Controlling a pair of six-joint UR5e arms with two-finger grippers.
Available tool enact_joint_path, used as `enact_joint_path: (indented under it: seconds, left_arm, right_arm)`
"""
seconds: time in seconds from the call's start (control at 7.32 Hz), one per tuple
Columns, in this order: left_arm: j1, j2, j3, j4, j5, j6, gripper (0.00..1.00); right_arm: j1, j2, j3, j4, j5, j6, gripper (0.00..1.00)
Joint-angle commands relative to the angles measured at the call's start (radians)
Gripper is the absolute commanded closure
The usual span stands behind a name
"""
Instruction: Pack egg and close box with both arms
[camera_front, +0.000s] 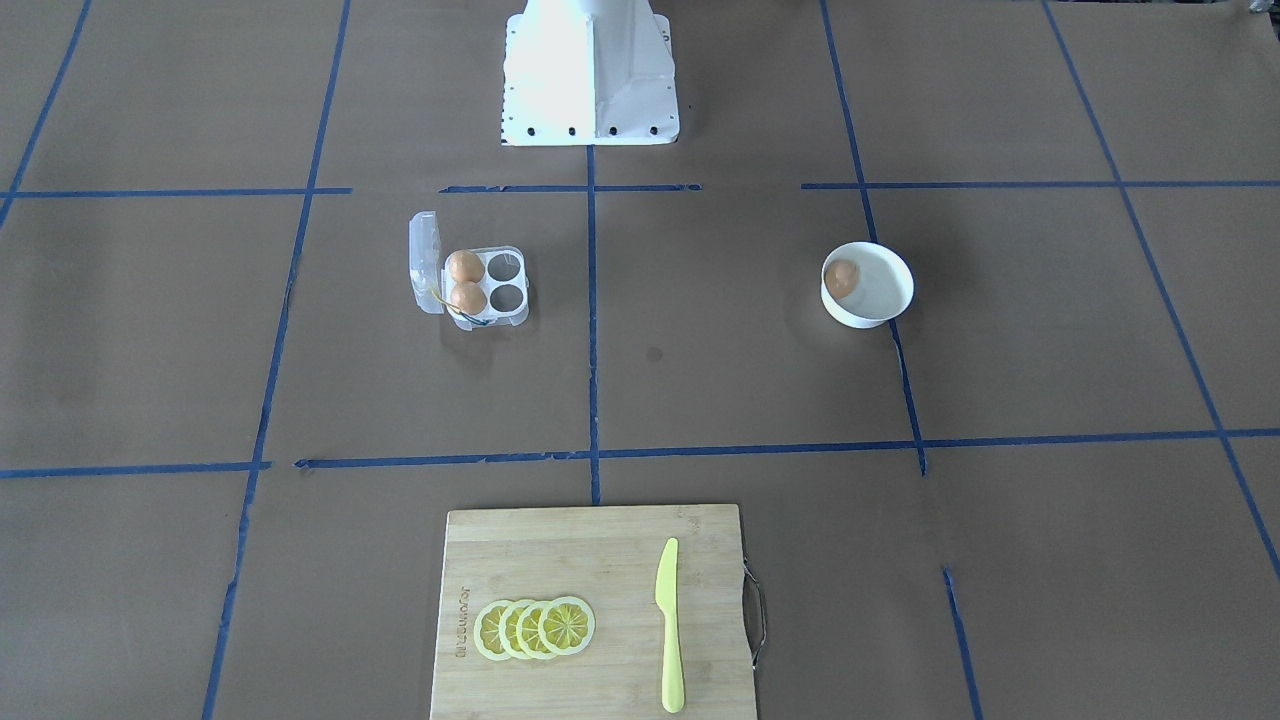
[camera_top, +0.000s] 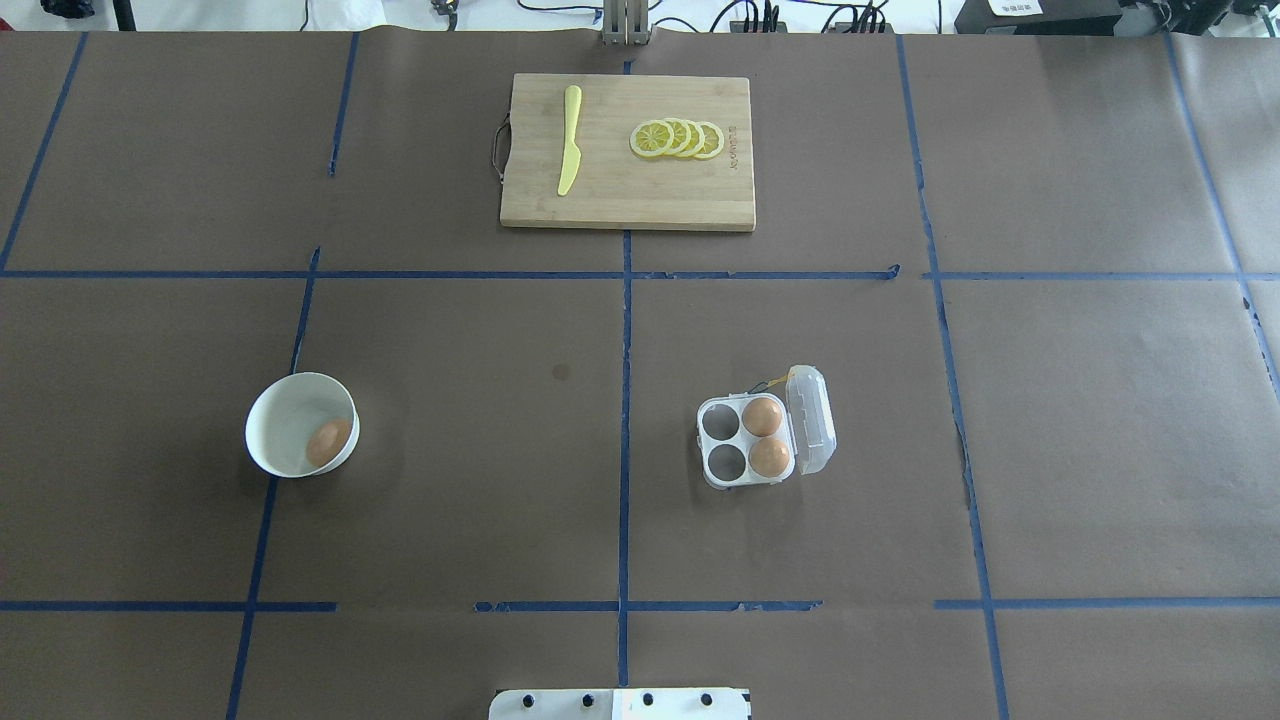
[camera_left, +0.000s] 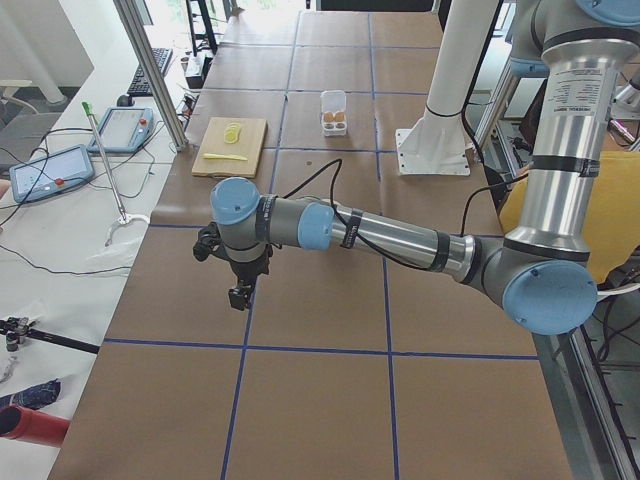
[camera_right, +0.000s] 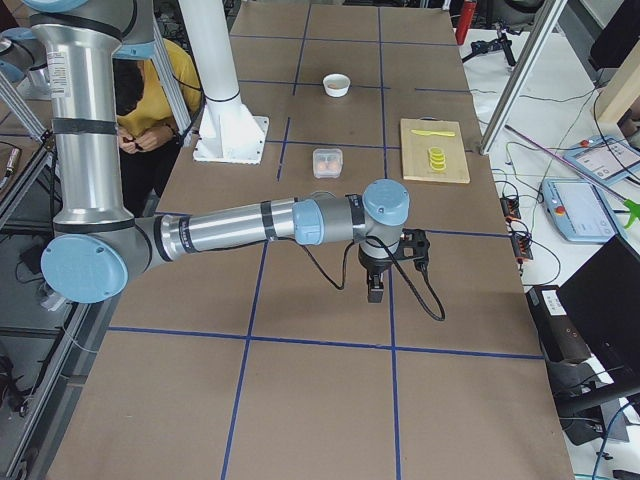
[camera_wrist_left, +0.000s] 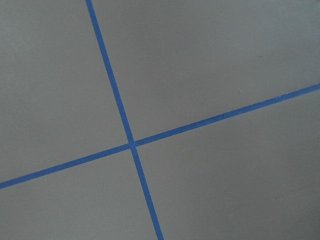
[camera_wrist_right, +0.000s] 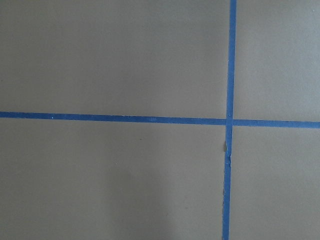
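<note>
One tan egg (camera_front: 841, 278) lies in the round white bowl (camera_front: 885, 290), also in the overhead view (camera_top: 328, 441). The clear four-cup box (camera_top: 722, 440) stands open with its lid (camera_top: 812, 420) folded out to the side. Two eggs (camera_top: 762, 415) fill the cups beside the lid, and the other two cups are empty. Neither gripper shows in the overhead or front views. The left gripper (camera_left: 240, 295) hangs over bare table far from the bowl. The right gripper (camera_right: 374, 292) hangs over bare table short of the box (camera_right: 327, 161). I cannot tell whether either is open or shut.
A wooden cutting board (camera_top: 640, 195) at the far side holds a yellow-green knife (camera_top: 570, 140) and lemon slices (camera_top: 678, 139). The white base block (camera_front: 590, 80) stands at the robot's edge. A person in yellow (camera_right: 150, 100) stands behind the base.
</note>
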Motion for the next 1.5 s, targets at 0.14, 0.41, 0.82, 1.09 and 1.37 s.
enact_joint_path:
  seconds: [0.14, 0.41, 0.82, 1.09, 1.37]
  left_arm:
    - [0.0, 0.013, 0.035, -0.042, -0.002, -0.014, 0.0]
    - [0.0, 0.027, 0.024, -0.056, -0.01, -0.021, 0.0]
    - [0.128, 0.024, -0.026, -0.105, -0.225, -0.213, 0.0]
    - [0.276, 0.021, -0.118, -0.211, -0.204, -0.427, 0.0]
    - [0.434, 0.002, -0.195, -0.307, -0.095, -0.613, 0.0]
  right_arm:
    - [0.001, -0.024, -0.048, 0.098, 0.018, 0.002, 0.0]
    - [0.001, -0.024, -0.048, 0.098, 0.025, 0.002, 0.0]
    - [-0.004, -0.019, -0.048, 0.099, 0.031, 0.0, 0.0]
    - [-0.013, -0.018, -0.048, 0.099, 0.03, 0.0, 0.0]
    - [-0.011, -0.022, -0.042, 0.101, 0.031, 0.0, 0.0]
